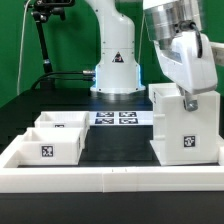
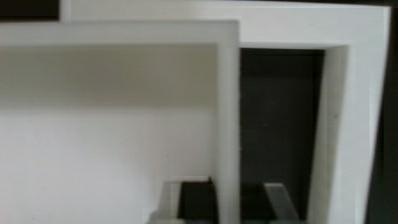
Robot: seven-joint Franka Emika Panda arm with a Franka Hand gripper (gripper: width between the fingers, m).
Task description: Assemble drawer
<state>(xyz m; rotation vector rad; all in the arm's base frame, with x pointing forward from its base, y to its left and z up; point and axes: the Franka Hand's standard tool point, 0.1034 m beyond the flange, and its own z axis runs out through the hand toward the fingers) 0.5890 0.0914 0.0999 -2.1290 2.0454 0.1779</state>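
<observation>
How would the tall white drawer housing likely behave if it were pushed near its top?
The housing stands upright and fairly tall, so a high push may tip it rather than slide it. The wrist view shows it hollow with thin walls, so it is probably light for its size. Its smooth plastic looks rigid and possibly slippery.

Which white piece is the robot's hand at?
The tall box, on the exterior view's right: the gripper sits at its top. Both low trays lie away from it.
</observation>
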